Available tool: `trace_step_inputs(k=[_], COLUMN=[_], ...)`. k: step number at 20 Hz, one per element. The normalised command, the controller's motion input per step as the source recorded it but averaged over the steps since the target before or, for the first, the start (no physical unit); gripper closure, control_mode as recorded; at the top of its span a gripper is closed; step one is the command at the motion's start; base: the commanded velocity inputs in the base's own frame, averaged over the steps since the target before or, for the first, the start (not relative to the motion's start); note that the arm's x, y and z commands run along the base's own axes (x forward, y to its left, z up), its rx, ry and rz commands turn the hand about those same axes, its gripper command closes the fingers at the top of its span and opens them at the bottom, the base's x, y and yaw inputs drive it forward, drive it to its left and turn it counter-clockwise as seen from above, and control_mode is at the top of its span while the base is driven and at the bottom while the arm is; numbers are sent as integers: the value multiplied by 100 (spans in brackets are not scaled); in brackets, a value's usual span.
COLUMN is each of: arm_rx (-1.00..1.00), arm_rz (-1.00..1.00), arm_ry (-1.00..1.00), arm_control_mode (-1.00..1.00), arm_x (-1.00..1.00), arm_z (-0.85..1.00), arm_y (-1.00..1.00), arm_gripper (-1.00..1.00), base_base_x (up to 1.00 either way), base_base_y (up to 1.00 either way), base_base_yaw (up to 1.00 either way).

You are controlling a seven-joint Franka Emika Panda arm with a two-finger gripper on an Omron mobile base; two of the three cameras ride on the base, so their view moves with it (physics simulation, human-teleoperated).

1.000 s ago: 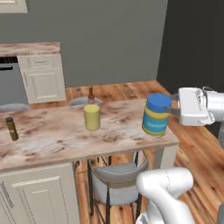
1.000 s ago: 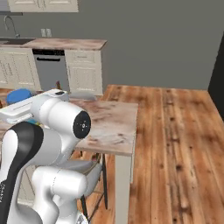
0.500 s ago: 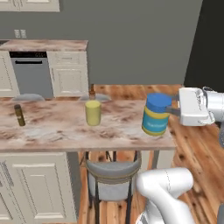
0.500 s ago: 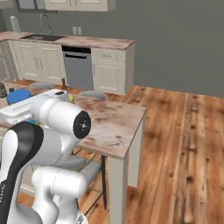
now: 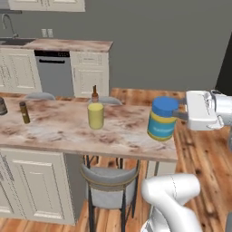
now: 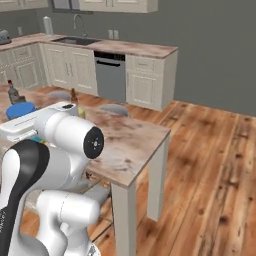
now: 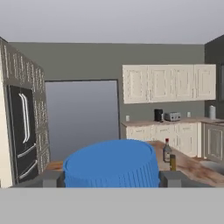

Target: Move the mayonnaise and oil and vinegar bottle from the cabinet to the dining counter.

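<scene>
So my fingers (image 7: pixel 112 178) are clamped on the mayonnaise (image 5: pixel 162 118) from both sides, right of centre in the left base view, so it rides level above the dining counter's (image 5: pixel 59 131) edge. It's upright, lid up, long axis vertical. The oil and vinegar bottle (image 5: pixel 95 112) already stands mid-counter, stopper up.

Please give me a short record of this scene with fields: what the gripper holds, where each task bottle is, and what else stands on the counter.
gripper: jaws shut on the mayonnaise jar, at the sides of its blue lid
mayonnaise jar: held upright at the right end of the dining counter; whether it touches the top cannot be told
oil and vinegar bottle: standing upright on the dining counter, apart from the jar
other items: thin brownish bottle near the counter's left part
stool: under the counter edge
</scene>
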Motion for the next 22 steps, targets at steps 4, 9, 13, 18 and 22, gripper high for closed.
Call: trace_step_inputs(k=[4, 9, 13, 18, 22], arm_rx=[0, 0, 0, 11, 5], arm_rz=[0, 0, 0, 16, 6], arm_ry=[0, 0, 0, 1, 0], arm_control_mode=[100, 100, 100, -100, -100], arm_x=[0, 0, 0, 26, 25], arm_z=[0, 0, 0, -8, -8], arm_y=[0, 0, 0, -59, -45], arm_gripper=[100, 100, 100, 100, 100], base_base_x=[68, 63, 28, 0, 0], base_base_y=[-43, -42, -59, 0, 0], base_base_yaw=[23, 21, 20, 0, 0])
